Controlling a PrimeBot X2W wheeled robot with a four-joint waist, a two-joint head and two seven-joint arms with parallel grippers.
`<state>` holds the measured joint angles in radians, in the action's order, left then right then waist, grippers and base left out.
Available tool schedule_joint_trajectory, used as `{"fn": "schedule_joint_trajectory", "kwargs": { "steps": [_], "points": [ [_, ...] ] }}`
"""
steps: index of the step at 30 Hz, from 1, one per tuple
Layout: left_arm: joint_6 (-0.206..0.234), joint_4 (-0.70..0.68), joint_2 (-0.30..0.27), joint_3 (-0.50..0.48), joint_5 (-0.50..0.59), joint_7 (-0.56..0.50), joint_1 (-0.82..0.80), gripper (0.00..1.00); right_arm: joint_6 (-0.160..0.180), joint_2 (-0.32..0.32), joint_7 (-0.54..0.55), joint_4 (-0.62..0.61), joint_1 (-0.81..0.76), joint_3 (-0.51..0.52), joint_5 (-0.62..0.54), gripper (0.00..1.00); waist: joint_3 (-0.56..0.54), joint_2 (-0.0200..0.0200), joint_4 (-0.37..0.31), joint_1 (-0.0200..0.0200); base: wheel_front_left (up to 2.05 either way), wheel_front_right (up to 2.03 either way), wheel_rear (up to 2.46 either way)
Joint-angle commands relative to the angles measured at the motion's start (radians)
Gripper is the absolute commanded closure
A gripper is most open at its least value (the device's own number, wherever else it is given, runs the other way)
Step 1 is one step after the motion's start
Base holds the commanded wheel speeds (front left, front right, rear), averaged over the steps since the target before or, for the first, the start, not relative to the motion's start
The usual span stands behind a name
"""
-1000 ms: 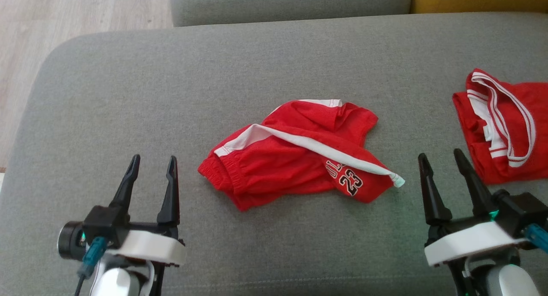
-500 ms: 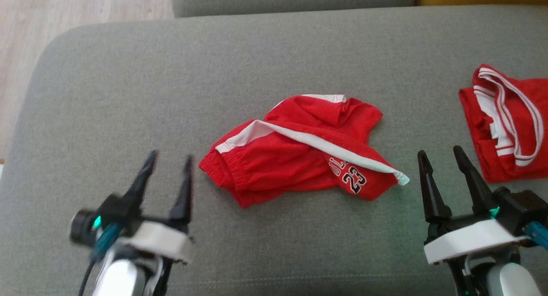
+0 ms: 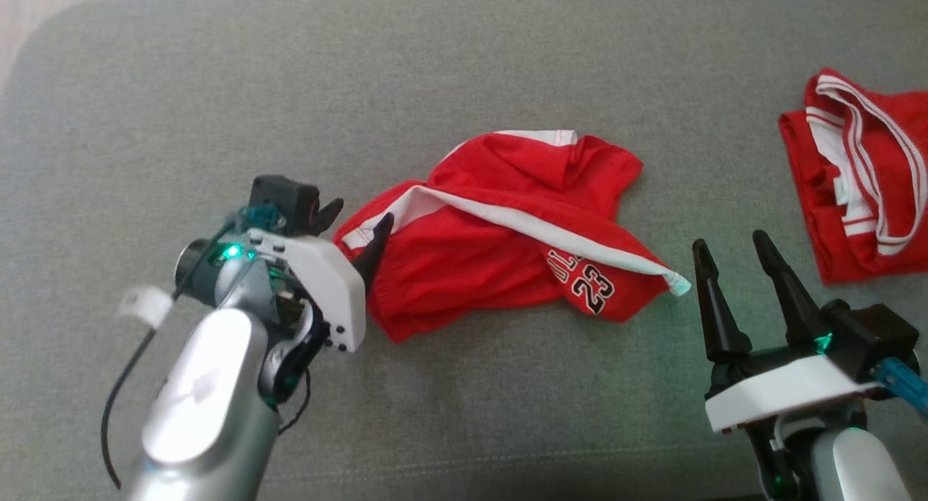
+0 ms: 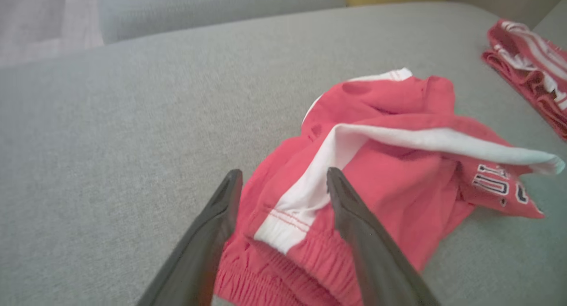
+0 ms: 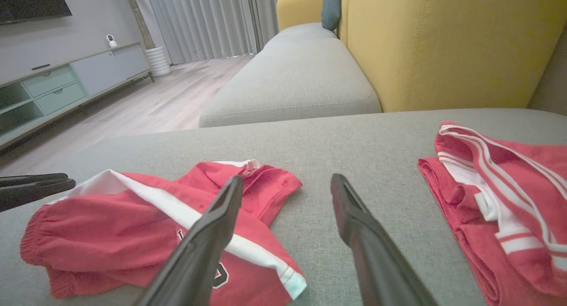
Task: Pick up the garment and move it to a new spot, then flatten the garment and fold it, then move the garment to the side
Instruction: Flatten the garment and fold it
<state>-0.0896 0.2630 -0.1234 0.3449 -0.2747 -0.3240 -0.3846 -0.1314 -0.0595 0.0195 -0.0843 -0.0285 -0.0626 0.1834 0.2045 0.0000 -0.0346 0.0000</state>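
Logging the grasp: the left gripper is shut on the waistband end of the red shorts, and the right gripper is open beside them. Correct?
Not shut: the left wrist view shows the left gripper open, fingers either side of the waistband end of the red shorts. The right gripper is indeed open beside them.

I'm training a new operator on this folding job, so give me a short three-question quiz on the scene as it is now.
1. True or false: the left gripper is shut on the red shorts.
2. The number printed on the shorts is: A) 23, B) 45, C) 7.
3. Which gripper is nearer the striped red garment on the grey cushion?
Key: 1 false, it is open, with its fingers on either side of the waistband edge; 2 A; 3 the right gripper.
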Motion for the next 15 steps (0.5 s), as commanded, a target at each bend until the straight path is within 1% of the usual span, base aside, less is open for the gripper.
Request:
{"fn": "schedule_joint_trajectory", "kwargs": {
  "steps": [1,7,9,11,12,13,15],
  "points": [
    [-0.008,-0.028,-0.024,-0.028,-0.005,-0.017,-0.06,0.0,0.001,0.0,-0.002,-0.03,0.032,-0.024,0.001,0.0,0.008,0.0,-0.007,0.0,0.0,0.0,0.0],
    [-0.021,-0.02,-0.048,-0.003,-0.032,-0.107,-0.084,0.0,0.001,0.002,-0.004,-0.019,0.032,-0.021,0.001,0.0,0.014,0.0,-0.016,0.0,0.0,0.0,0.0],
    [-0.023,-0.021,-0.055,0.005,-0.04,-0.135,-0.08,0.12,0.001,0.003,-0.005,-0.017,0.032,-0.021,0.002,0.0,0.015,0.0,-0.017,0.0,0.0,0.0,0.0],
    [-0.024,-0.025,-0.064,0.008,-0.041,-0.151,-0.079,0.56,0.001,0.004,-0.006,-0.016,0.035,-0.022,0.003,0.0,0.018,0.0,-0.018,0.0,0.0,0.0,0.0],
    [-0.024,-0.029,-0.067,0.008,-0.042,-0.153,-0.079,0.77,0.001,0.004,-0.007,-0.016,0.036,-0.023,0.003,0.0,0.02,0.0,-0.019,0.0,0.0,0.0,0.0],
    [-0.023,-0.032,-0.068,0.009,-0.043,-0.155,-0.079,1.0,0.001,0.005,-0.007,-0.016,0.037,-0.023,0.004,0.0,0.021,0.0,-0.019,0.0,0.0,0.0,0.0],
    [-0.024,-0.039,-0.073,0.011,-0.044,-0.161,-0.079,1.0,0.001,0.005,-0.003,-0.01,0.038,-0.02,0.007,0.0,0.025,0.0,-0.019,0.0,0.0,0.0,0.0]
  ]
}}
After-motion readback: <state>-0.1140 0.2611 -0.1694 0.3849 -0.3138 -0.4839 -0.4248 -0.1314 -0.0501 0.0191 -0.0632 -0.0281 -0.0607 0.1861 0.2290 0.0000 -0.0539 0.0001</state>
